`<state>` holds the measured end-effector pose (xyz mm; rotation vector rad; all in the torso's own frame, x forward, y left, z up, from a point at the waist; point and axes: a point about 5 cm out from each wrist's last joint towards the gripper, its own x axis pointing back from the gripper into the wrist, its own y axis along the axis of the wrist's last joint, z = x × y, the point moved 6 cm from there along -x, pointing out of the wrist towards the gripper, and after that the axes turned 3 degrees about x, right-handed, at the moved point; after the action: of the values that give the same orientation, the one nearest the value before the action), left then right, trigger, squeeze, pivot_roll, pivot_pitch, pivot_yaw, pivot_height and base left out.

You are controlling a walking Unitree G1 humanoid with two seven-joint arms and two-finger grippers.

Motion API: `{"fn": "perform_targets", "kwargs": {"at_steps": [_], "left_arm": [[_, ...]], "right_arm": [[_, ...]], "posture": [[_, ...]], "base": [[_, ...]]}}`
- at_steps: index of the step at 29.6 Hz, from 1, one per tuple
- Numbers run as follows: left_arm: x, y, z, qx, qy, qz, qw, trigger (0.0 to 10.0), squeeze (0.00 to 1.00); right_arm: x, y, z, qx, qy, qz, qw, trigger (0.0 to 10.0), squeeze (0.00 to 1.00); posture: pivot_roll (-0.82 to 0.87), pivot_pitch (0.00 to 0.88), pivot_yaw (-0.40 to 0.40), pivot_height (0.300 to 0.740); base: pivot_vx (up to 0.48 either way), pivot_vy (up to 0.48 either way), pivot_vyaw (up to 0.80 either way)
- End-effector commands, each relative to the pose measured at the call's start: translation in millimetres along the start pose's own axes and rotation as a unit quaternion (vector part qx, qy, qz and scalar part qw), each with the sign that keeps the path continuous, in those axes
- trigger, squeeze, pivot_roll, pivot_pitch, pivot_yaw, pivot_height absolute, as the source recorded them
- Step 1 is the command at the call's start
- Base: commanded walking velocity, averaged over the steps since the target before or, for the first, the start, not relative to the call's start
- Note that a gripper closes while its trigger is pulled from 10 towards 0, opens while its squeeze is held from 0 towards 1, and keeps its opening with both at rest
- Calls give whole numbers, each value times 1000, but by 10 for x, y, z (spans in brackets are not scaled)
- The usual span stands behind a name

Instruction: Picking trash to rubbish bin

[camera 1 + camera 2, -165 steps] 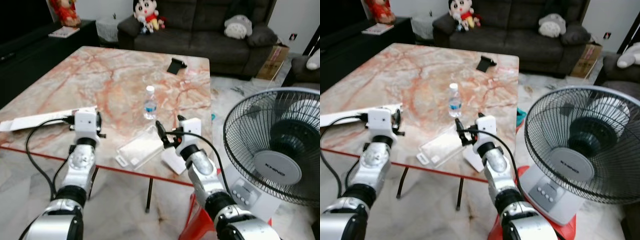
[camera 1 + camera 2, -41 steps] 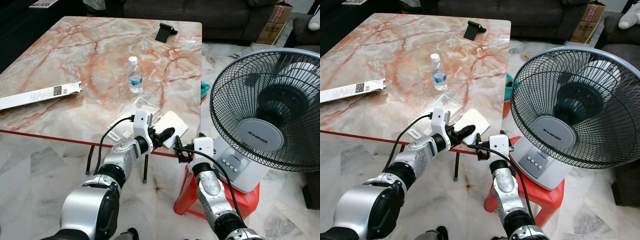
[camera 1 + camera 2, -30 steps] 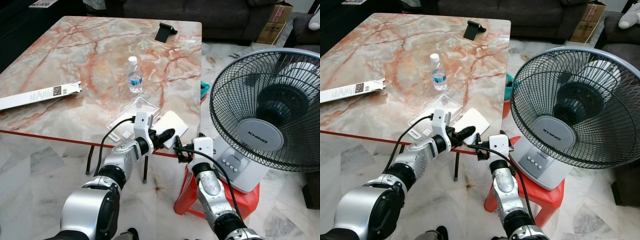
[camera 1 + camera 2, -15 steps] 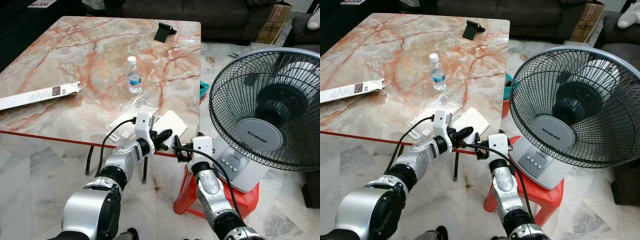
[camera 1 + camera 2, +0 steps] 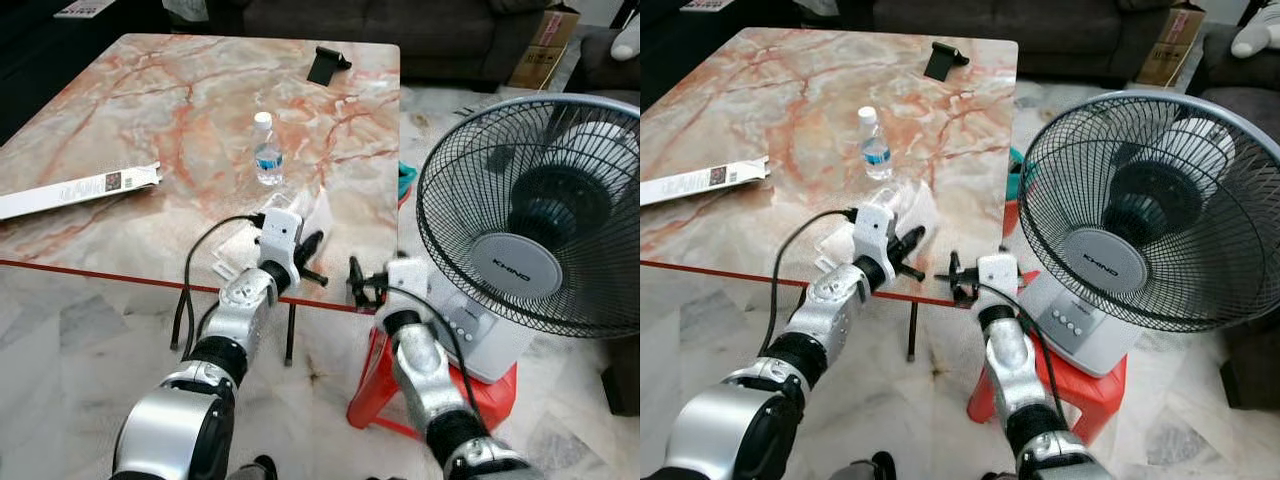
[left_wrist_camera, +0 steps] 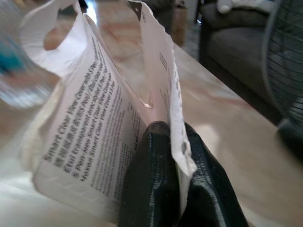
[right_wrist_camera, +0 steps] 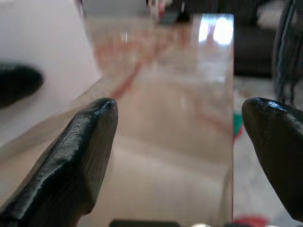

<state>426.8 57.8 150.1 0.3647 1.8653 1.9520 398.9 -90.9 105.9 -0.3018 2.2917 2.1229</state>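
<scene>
Table (image 5: 120,120): large rectangular slab, glossy marble-look surface, cream veined with rust red, thin dark legs under the near edge.

Packaging (image 6: 99,127): folded white card, small black print on one face, torn ragged upper edge and a punched hanger hole. In the head views it appears as a pale piece (image 5: 300,212) lifted off the table above the near edge, in front of the bottle.

Left gripper (image 5: 308,247): two long black rubbery fingers (image 6: 156,184) pressed together on the packaging, which stands up between them, its lower edge pinched. Silver arm with black cable looping beneath.

Right gripper (image 5: 354,283): black fingers (image 7: 80,151) spread wide, nothing between them, level with the table's near edge, close beside the left gripper and apart from the packaging.

Bottle (image 5: 267,150): small clear plastic water bottle, white cap, blue label, upright near the table's middle.

Carton (image 5: 75,190): long flat white cardboard box with printed marks, lying near the table's left edge.

Phone stand (image 5: 324,64): small black angled piece at the table's far side.

Fan (image 5: 530,220): round black wire-cage fan on a white base with buttons, standing on a red plastic stool (image 5: 400,400), right of the table.

Floor (image 5: 80,360): pale veined marble tile.
</scene>
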Motion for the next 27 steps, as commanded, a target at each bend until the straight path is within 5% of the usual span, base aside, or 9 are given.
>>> {"fn": "perform_targets", "kwargs": {"at_steps": [1, 15, 27], "left_arm": [[32, 81, 40, -40, 18, -25, 999, 10000, 0], [363, 259, 569, -129, 161, -87, 975, 10000, 0], [455, 284, 671, -141, 201, -97, 965, 10000, 0]], "right_arm": [[-26, 82, -27, -10, -13, -16, 1000, 10000, 0], [-109, 325, -13, -22, -14, -62, 998, 10000, 0], [-162, 430, 33, -24, -4, -77, 997, 10000, 0]], "posture": [[-9, 69, 15, 740], [17, 34, 10, 740], [20, 14, 5, 740]], "base": [[0, 0, 0], [0, 0, 0], [-214, 0, 0]]}}
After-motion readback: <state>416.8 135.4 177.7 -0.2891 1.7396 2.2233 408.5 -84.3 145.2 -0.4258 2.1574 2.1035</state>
